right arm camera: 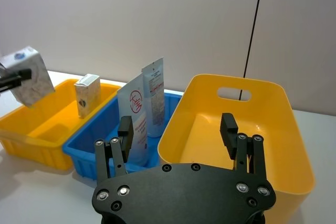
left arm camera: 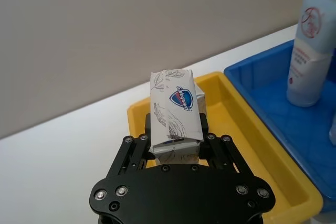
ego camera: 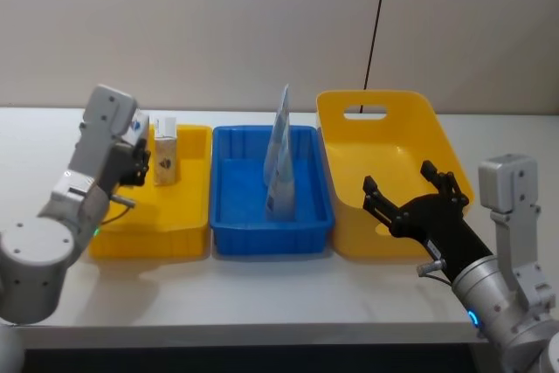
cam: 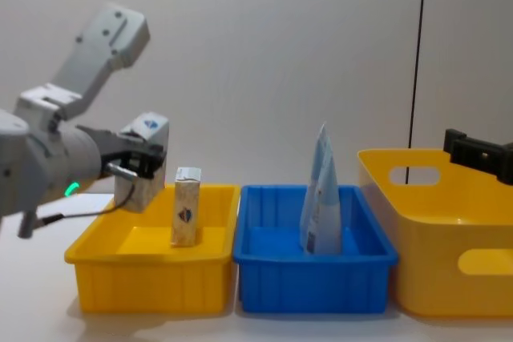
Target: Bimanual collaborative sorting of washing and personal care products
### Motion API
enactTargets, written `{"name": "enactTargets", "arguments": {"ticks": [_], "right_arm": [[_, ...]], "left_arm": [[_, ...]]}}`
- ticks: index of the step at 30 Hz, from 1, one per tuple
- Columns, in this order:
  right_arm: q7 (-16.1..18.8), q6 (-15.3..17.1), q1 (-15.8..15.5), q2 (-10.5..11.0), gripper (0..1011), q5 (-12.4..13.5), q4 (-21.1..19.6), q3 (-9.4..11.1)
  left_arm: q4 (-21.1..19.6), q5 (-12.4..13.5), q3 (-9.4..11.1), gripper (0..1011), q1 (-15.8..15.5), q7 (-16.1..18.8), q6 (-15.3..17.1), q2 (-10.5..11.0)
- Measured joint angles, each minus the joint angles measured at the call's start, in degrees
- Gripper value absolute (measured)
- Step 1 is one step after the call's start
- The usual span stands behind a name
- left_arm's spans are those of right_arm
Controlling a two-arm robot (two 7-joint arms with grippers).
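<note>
My left gripper point(left arm camera: 176, 141) is shut on the white soft pack point(left arm camera: 176, 109) with a grey leafy pattern and blue mark, held in the air over the small yellow bin point(cam: 144, 278). The same pack point(cam: 147, 130) hangs above that bin's left end. A slim tan carton point(ego camera: 164, 156) stands upright inside that bin. Two tall pale squeeze tubes stand in the blue bin point(ego camera: 271, 238). My right gripper point(right arm camera: 177, 125) is open with nothing between its fingers, hovering at the front of the large yellow basket point(ego camera: 349, 111).
The three containers stand side by side on a white table point(ego camera: 262, 303): small yellow bin on the left, blue bin in the middle, handled basket on the right. A grey wall point(ego camera: 218, 24) rises behind them. A dark wall seam runs down behind the basket.
</note>
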Motion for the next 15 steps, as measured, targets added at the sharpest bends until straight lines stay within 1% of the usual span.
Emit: {"name": "enactTargets", "arguments": {"ticks": [2,3,5,6,7,8,9,10,14,15], "right_arm": [[0.0,0.0,0.0,0.0,1002,0.0,0.0,0.0],[0.0,0.0,0.0,0.0,1002,0.0,0.0,0.0],[0.0,0.0,0.0,0.0,1002,0.0,0.0,0.0],[0.0,0.0,0.0,0.0,1002,0.0,0.0,0.0],[0.0,0.0,0.0,0.0,1002,0.0,0.0,0.0],[0.0,0.0,0.0,0.0,1002,0.0,0.0,0.0],[0.0,0.0,0.0,0.0,1002,0.0,0.0,0.0],[0.0,0.0,0.0,0.0,1002,0.0,0.0,0.0],[0.0,0.0,0.0,0.0,1002,0.0,0.0,0.0],[0.0,0.0,0.0,0.0,1002,0.0,0.0,0.0]], "left_arm": [[-1.88,0.0,-0.06,387,0.59,-0.88,-0.11,1.01],[-3.4,-0.03,-0.13,387,1.07,-1.76,-0.26,1.88],[-4.83,-0.1,-0.18,387,1.52,-2.89,-0.46,2.75],[-6.38,-0.23,-0.26,387,2.0,-3.88,-0.62,3.71],[-6.78,-0.27,-0.28,387,2.12,-4.4,-0.68,3.96],[-8.21,-0.51,-0.37,387,2.56,-5.58,-0.9,4.9],[-8.21,-0.51,-0.37,387,2.56,-5.58,-0.9,4.9],[-9.52,-0.74,-0.43,387,2.95,-6.64,-1.1,5.79],[-12.0,-1.46,-0.58,387,3.58,-9.64,-1.63,7.64],[-13.01,-1.77,-0.65,387,3.8,-10.8,-1.82,8.45]]}}
